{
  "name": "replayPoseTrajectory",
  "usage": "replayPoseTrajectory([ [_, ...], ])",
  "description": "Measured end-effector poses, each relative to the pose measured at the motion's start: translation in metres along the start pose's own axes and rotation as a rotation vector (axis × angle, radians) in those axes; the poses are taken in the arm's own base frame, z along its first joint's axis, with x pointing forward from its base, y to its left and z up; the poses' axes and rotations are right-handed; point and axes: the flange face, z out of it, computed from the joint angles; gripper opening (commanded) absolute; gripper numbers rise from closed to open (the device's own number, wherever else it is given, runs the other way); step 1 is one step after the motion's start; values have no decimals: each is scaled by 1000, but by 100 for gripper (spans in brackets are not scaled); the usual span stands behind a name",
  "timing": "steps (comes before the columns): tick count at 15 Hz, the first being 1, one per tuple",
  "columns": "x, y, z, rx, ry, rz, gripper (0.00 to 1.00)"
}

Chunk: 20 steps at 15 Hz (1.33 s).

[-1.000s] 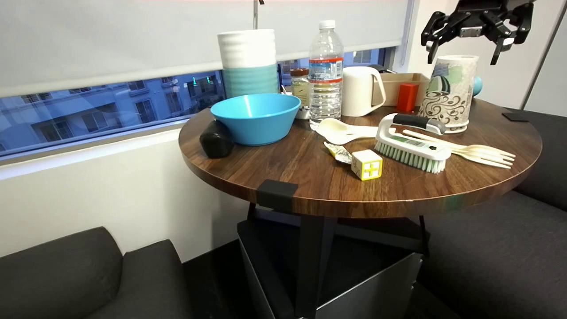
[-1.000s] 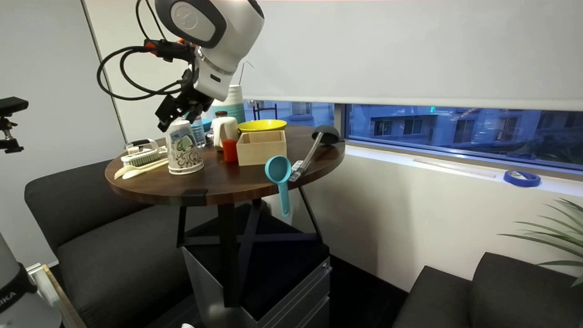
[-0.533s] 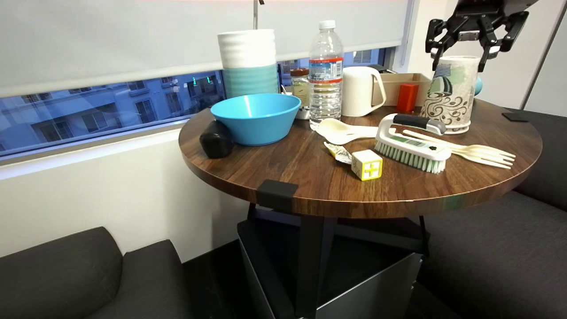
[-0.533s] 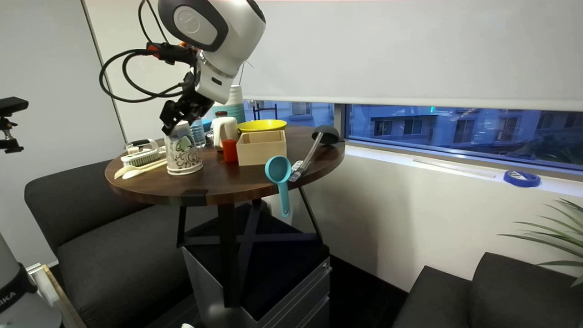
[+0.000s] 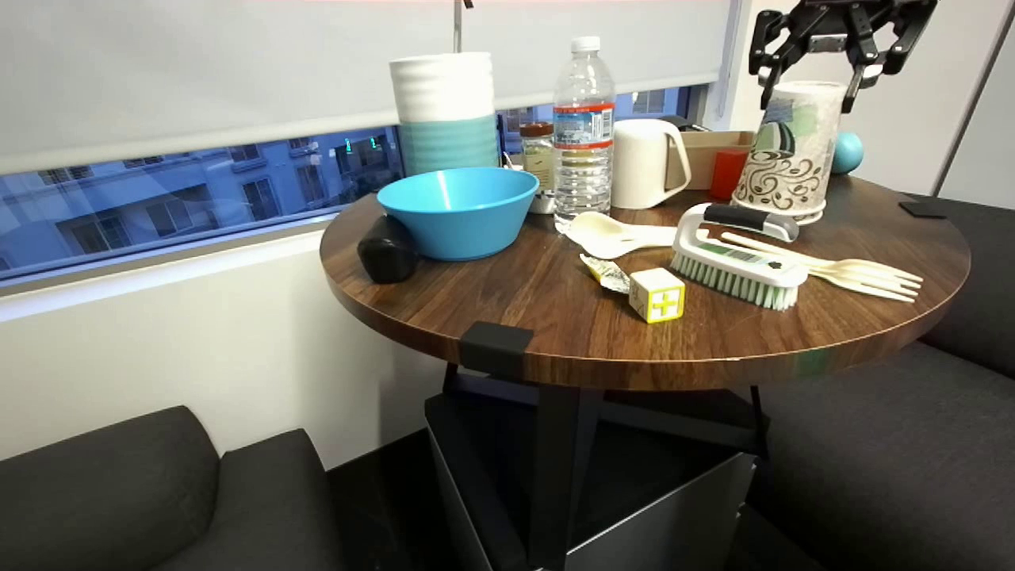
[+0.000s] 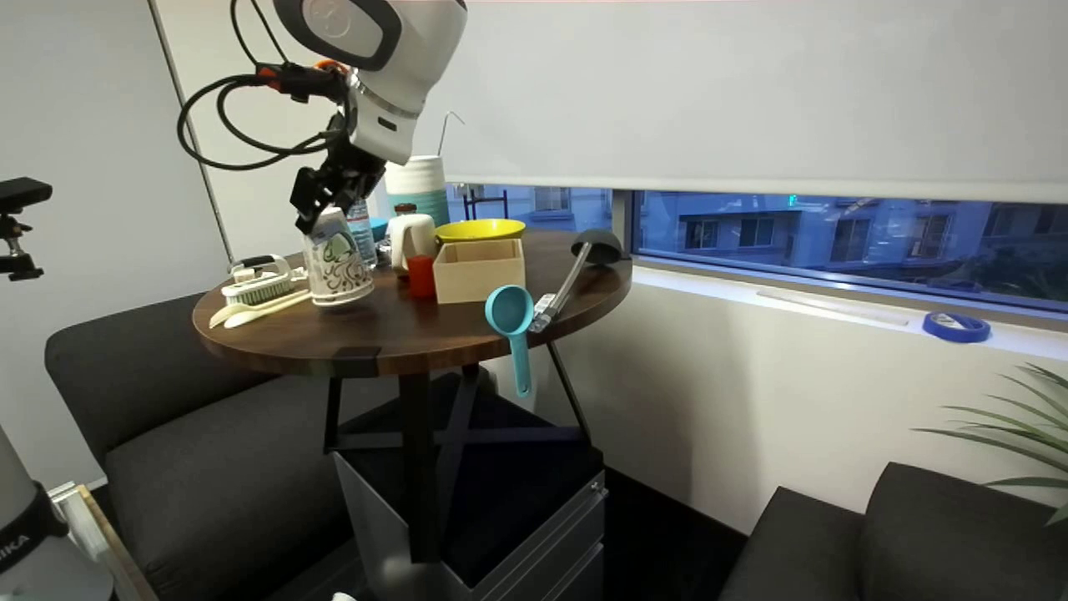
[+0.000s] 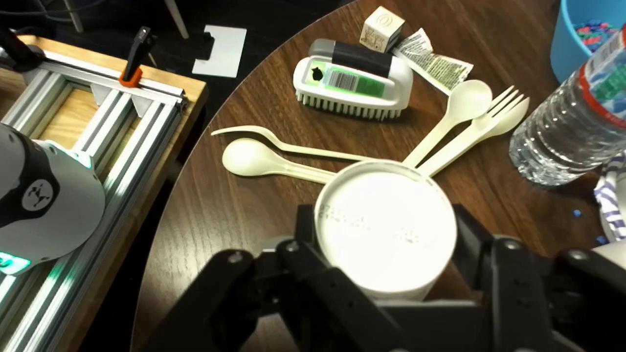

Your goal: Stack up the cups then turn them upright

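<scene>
A patterned white cup [image 5: 785, 166] is held upside down by the gripper [image 5: 807, 105], its closed base clamped on both sides between the jaws. The cup is tilted slightly and is placed near the brush [image 5: 741, 266], behind it in an exterior view. Whether the rim is touching the tabletop [image 5: 547, 305] cannot be told, nor whether more than one cup is stacked there. In the wrist view, pieces of pale cutlery [image 7: 250, 157] are laid between the brush and the cup. A white-and-yellow block [image 5: 656, 295] and a wrapper [image 5: 607, 274] are set just beside the brush. A white mug [image 5: 636, 166] and a red block [image 5: 725, 176] are placed farther back than the brush in an exterior view. The water bottle [image 5: 584, 127] and the blue bowl [image 5: 460, 228] are set well apart from the brush, as are the tan box [image 6: 481, 280] and the yellow bowl [image 6: 481, 231], shown in an exterior view.
</scene>
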Motion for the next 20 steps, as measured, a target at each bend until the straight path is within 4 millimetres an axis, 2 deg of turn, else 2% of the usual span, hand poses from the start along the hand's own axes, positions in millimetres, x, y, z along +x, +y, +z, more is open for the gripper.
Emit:
replayPoseTrajectory([
  [4,-42,-14,0,-1,199,-10,42],
  [7,-65,-16,7,19,343,28,42],
  [11,-80,-11,22,11,522,106,42],
  [16,-86,-2,42,-13,674,200,44],
  [17,-87,-2,45,-16,686,209,92],
  [20,-90,-2,51,-17,696,215,100],
])
